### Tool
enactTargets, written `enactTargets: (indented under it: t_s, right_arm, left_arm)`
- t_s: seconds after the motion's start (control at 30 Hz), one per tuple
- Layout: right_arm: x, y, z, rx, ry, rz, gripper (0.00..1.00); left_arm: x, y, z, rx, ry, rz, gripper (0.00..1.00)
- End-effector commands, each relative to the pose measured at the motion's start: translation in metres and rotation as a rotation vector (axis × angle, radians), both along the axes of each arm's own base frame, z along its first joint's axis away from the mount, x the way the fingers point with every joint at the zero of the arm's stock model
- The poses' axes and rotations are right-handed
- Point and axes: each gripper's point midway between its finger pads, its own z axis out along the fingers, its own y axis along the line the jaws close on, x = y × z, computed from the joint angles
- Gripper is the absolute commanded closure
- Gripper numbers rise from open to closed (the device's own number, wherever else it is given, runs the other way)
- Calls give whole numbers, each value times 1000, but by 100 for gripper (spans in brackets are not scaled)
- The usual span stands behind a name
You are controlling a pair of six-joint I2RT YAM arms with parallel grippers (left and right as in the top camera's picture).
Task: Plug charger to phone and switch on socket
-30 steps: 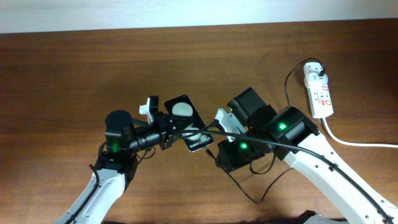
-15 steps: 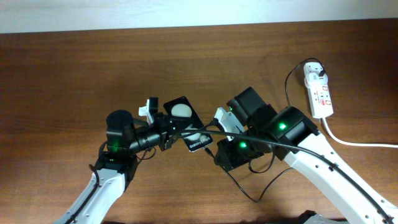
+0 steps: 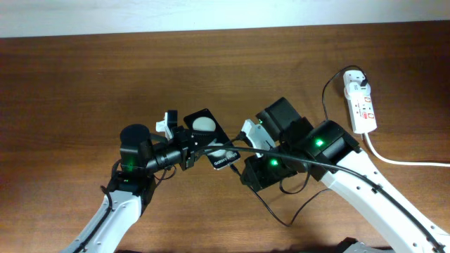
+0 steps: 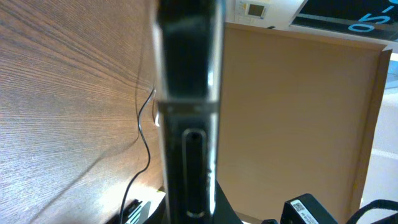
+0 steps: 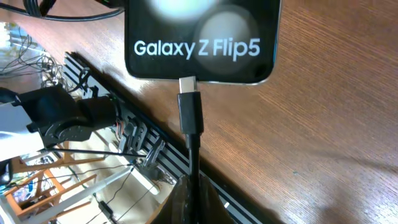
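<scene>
Right wrist view, closest in: my right gripper [image 5: 194, 190] is closed on the charger [image 5: 190, 115], pinching the black cable just behind the connector body. My fingertips are a dark blur at the bottom edge. Straight ahead of them the connector points at the phone [image 5: 202, 37], and its metal tip meets the middle of the end nearest me, under the white "Galaxy Z Flip5" lettering. A short piece of bare metal shows between the connector body and the phone's edge, so I cannot tell whether it is fully seated. The brown wooden surface [image 5: 329, 124] runs beside and beyond the phone.

From overhead, my left gripper [image 3: 188, 140] is clamped on the phone's left edge and holds it at a slant, its two pale glare spots facing up. My right gripper sits just off the phone's lower right end. My left wrist camera looks at the phone edge-on, a dark upright bar filling the middle of the view with a narrow slot in it. My own fingers there are too blurred to make out. A thin black wire trails over the wood behind the phone.

Farthest out, well to the right of the phone, the socket [image 3: 362, 107] lies lengthwise on the surface. The charger's white plug adapter [image 3: 356, 79] sits in the socket's far end. A thick white cord [image 3: 404, 160] leaves the socket's near end and runs away from the phone.
</scene>
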Motion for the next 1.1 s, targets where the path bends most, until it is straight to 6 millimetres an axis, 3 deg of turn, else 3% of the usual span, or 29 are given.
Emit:
enactTargets:
  t_s: [0.0,0.53,1.07]
  right_arm:
    - [-1,1,-4,-9,5,5,96]
    - [-4,-1,-5,-19,20,5,96]
    - [11,6,-1,10,-52,-2,96]
  left_arm:
    - [1,-3,10,-13,-20,-11,100]
    - [0,-3,10,-36,27,-8,100]
    - [-9,-8,13,-49,24,-67,100]
